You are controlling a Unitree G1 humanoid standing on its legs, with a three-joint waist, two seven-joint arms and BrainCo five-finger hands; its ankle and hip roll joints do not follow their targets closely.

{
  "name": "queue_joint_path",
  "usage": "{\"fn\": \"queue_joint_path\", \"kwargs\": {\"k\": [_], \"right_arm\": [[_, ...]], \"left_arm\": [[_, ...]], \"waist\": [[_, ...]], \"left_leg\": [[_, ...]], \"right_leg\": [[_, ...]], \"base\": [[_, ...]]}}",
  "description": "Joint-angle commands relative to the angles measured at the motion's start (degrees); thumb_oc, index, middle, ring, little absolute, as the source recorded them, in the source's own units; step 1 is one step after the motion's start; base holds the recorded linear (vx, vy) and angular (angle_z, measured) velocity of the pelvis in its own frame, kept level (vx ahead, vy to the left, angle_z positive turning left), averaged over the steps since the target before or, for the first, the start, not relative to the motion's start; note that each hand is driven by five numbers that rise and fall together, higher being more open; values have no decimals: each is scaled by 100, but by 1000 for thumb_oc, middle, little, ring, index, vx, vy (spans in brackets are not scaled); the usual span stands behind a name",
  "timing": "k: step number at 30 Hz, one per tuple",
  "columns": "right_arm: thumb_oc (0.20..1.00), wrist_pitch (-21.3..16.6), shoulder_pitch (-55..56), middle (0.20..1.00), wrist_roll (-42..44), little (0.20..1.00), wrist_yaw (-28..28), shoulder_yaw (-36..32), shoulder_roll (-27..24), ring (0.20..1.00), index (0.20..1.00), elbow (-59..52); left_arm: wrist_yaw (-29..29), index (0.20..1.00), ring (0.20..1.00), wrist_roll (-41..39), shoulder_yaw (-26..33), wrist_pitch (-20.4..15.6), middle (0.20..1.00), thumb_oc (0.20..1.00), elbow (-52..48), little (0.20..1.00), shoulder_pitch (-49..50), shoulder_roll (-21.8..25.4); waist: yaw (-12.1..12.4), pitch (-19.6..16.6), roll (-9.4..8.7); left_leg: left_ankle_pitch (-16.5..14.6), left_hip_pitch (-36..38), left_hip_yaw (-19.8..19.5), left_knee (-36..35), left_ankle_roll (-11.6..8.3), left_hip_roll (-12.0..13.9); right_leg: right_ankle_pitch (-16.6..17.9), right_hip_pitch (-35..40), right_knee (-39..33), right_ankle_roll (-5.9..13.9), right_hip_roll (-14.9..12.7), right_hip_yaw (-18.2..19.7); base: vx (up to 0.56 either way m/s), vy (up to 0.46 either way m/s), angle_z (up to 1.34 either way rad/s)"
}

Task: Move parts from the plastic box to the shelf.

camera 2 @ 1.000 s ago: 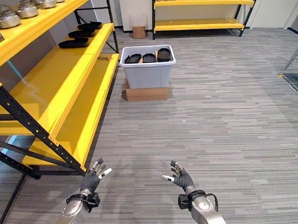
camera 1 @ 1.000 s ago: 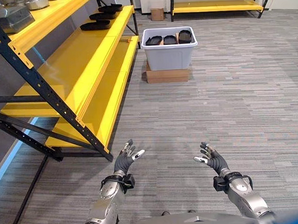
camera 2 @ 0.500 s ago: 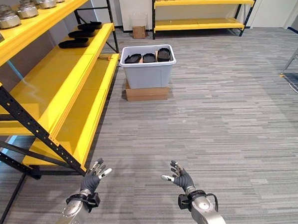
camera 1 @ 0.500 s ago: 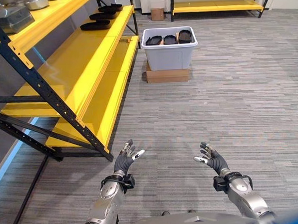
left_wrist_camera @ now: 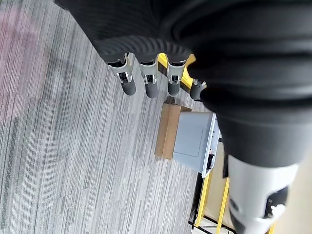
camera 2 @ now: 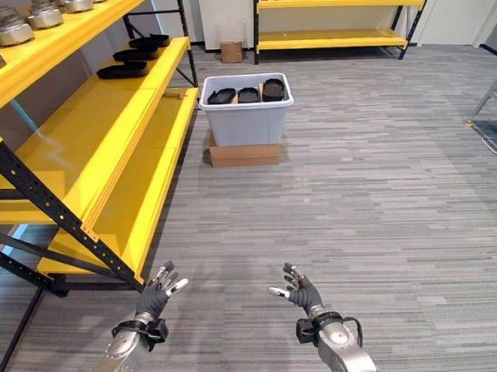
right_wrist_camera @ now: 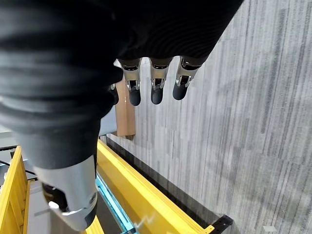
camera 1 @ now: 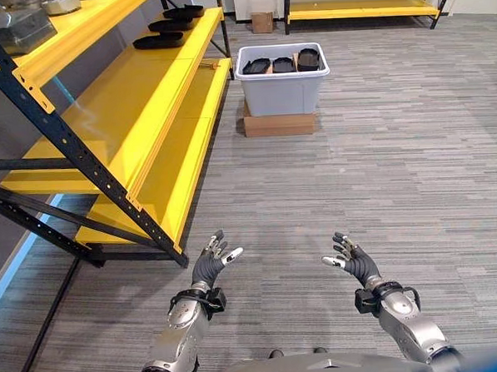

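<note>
A grey plastic box (camera 1: pixel 282 91) stands on a flat cardboard box (camera 1: pixel 279 123) far ahead on the carpet, holding three black parts (camera 1: pixel 283 64). The yellow shelf (camera 1: pixel 131 96) runs along my left; three black parts (camera 1: pixel 170 26) lie on its middle level at the far end. My left hand (camera 1: pixel 209 264) and right hand (camera 1: pixel 353 264) hover low in front of me, both open and empty, far short of the box. The grey box (left_wrist_camera: pixel 192 140) also shows past my left hand's fingers (left_wrist_camera: pixel 150 83) in the left wrist view.
Metal parts (camera 2: pixel 33 16) sit on the shelf's top level. The black shelf upright (camera 1: pixel 80 153) and its foot stand just left of my left hand. A second yellow shelf (camera 2: pixel 340 19) lines the far wall. A small cardboard box (camera 1: pixel 262 22) sits beyond the grey box.
The view has shifted very slightly; both hands stay open in nearly the same place.
</note>
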Motion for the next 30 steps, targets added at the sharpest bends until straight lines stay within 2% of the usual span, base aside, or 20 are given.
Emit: {"fn": "queue_joint_path", "kwargs": {"k": [1, 3, 4, 6, 7, 9, 10, 11, 13, 14, 15, 17, 19, 21, 23, 25, 26, 27, 29, 30], "right_arm": [[1000, -207, -210, 1000, 60, 1000, 102, 136, -20, 1000, 1000, -313], [1000, -204, -190, 1000, 84, 1000, 108, 135, 12, 1000, 1000, -334], [1000, -205, -152, 1000, 85, 1000, 123, 130, 40, 1000, 1000, -359], [1000, -208, -70, 1000, 103, 1000, 155, 137, 71, 1000, 1000, -445], [1000, -263, -34, 1000, 209, 1000, 196, 100, 90, 1000, 1000, -553], [1000, -298, -3, 1000, 402, 1000, 264, 67, 141, 1000, 1000, -509], [1000, -315, 11, 1000, 431, 1000, 289, 60, 116, 1000, 1000, -522], [1000, -315, 14, 1000, 432, 1000, 290, 61, 112, 1000, 1000, -523], [1000, -360, 16, 1000, 436, 1000, 273, 30, 79, 1000, 1000, -555], [1000, -360, 17, 1000, 435, 1000, 272, 30, 77, 1000, 1000, -555], [1000, -367, -74, 1000, 334, 1000, 202, 53, 91, 1000, 1000, -573], [1000, -366, 1, 1000, 346, 1000, 220, 32, 83, 1000, 1000, -603], [1000, -364, 11, 1000, 375, 1000, 205, 47, 87, 1000, 1000, -580], [1000, -412, 21, 1000, 426, 1000, 205, 20, 13, 1000, 1000, -591], [1000, -442, 83, 1000, 457, 1000, 206, -37, -38, 1000, 1000, -646], [1000, -467, 138, 1000, 515, 1000, 191, -95, -86, 1000, 1000, -672], [1000, -471, 221, 1000, 575, 1000, 231, -86, -116, 1000, 1000, -678], [1000, -471, 223, 1000, 575, 1000, 232, -86, -118, 1000, 1000, -678], [1000, -442, 293, 1000, 609, 1000, 302, -25, -153, 1000, 1000, -667], [1000, -435, 341, 1000, 633, 1000, 336, -15, -168, 1000, 1000, -667]], "left_arm": [[-32, 1000, 1000, 228, 90, -322, 1000, 1000, -432, 1000, -253, 185], [-26, 1000, 1000, 258, 98, -318, 1000, 1000, -444, 1000, -263, 191], [-42, 1000, 1000, 297, 107, -311, 1000, 1000, -462, 1000, -259, 202], [-53, 1000, 1000, 381, 114, -290, 1000, 1000, -508, 1000, -256, 223], [-92, 1000, 1000, 451, 75, -310, 1000, 1000, -551, 1000, -308, 269], [-169, 1000, 1000, 590, 42, -350, 1000, 1000, -553, 1000, -329, 277], [-218, 1000, 1000, 576, 23, -363, 1000, 1000, -554, 1000, -318, 258], [-220, 1000, 1000, 575, 22, -364, 1000, 1000, -553, 1000, -315, 254], [-226, 1000, 1000, 570, 16, -395, 1000, 1000, -525, 1000, -350, 246], [-226, 1000, 1000, 569, 15, -396, 1000, 1000, -524, 1000, -349, 243], [-199, 1000, 1000, 514, 13, -433, 1000, 1000, -486, 1000, -384, 217], [-203, 1000, 1000, 515, 5, -430, 1000, 1000, -443, 1000, -358, 201], [-218, 1000, 1000, 509, -18, -448, 1000, 1000, -436, 1000, -354, 177], [-201, 1000, 1000, 443, -104, -462, 1000, 1000, -414, 1000, -379, 133], [-223, 1000, 1000, 434, -185, -452, 1000, 1000, -417, 1000, -404, 135], [-248, 1000, 1000, 397, -253, -440, 1000, 1000, -399, 1000, -434, 139], [-258, 1000, 1000, 362, -315, -432, 1000, 1000, -395, 1000, -455, 139], [-258, 1000, 1000, 361, -316, -432, 1000, 1000, -395, 1000, -455, 138], [-271, 1000, 1000, 272, -303, -418, 1000, 1000, -422, 1000, -429, 141], [-267, 1000, 1000, 268, -289, -419, 1000, 1000, -466, 1000, -416, 155]], "waist": [[43, -40, -124], [32, 2, -112], [7, 58, -110], [-47, 191, -99], [-117, 370, -27], [-120, 343, -49], [-185, 335, -69], [-199, 353, -42], [-278, 350, -173], [-288, 368, -144], [-336, 407, -187], [-329, 308, -271], [-347, 245, -315], [-408, 84, -263], [-483, -4, -207], [-546, -64, -129], [-583, -62, -95], [-588, -65, -93], [-567, -63, -78], [-538, -33, -70]], "left_leg": [[-114, -370, -199, 416, 83, -67], [-151, -386, -242, 498, 125, -137], [-176, -375, -265, 559, 158, -194], [-206, -281, -291, 585, 226, -268], [-188, -158, -294, 525, 268, -269], [-275, -15, -229, 452, 295, -328], [-324, 101, -287, 395, 314, -385], [-332, 144, -306, 374, 313, -357], [-408, 244, -398, 332, 311, -507], [-418, 282, -413, 319, 311, -476], [-579, 530, -425, 224, 214, -429], [-701, 727, -521, 256, 102, -340], [-844, 793, -547, 254, 105, -272], [-889, 856, -684, 374, -1, -35], [-893, 899, -780, 533, -129, 223], [-803, 970, -823, 723, -285, 472], [-503, 846, -846, 1125, -420, 577], [-511, 836, -851, 1140, -419, 576], [-66, 723, -866, 1638, -517, 623], [385, 571, -806, 2121, -648, 626]], "right_leg": [[159, -603, 919, 561, -301, 695], [116, -752, 1296, 599, -299, 725], [253, -927, 1678, 622, -297, 779], [912, -1438, 2669, 600, -269, 860], [1107, -1859, 3369, 529, -107, 761], [829, -2125, 2774, 485, -32, 340], [790, -2185, 2315, 500, 110, 293], [790, -2134, 2284, 493, 123, 267], [955, -2198, 1217, 573, 240, 325], [985, -2129, 1141, 568, 256, 301], [1226, -2118, 54, 695, 135, 75], [1248, -1950, 5, 629, 131, 73], [1363, -1866, -3, 592, 138, 105], [1420, -1844, 148, 507, 181, 41], [1200, -1852, 375, 391, 294, -54], [898, -1845, 688, 286, 374, -238], [768, -1757, 760, 213, 435, -245], [763, -1762, 766, 213, 433, -251], [594, -1606, 826, 138, 529, -235], [533, -1491, 838, 83, 577, -210]], "base": [[-22, 172, -6], [-19, 121, -5], [-19, 104, 8], [-29, 198, 16], [14, 227, 19], [159, 142, 8], [185, 40, -24], [174, 5, -27], [186, -13, -4], [390, -48, 20], [376, -67, 11], [357, -106, 11], [242, -109, 34], [398, -178, 38], [415, -190, 49], [486, -184, 69], [364, -130, 51], [364, -131, 37], [314, -95, 13], [297, -78, 3]]}}
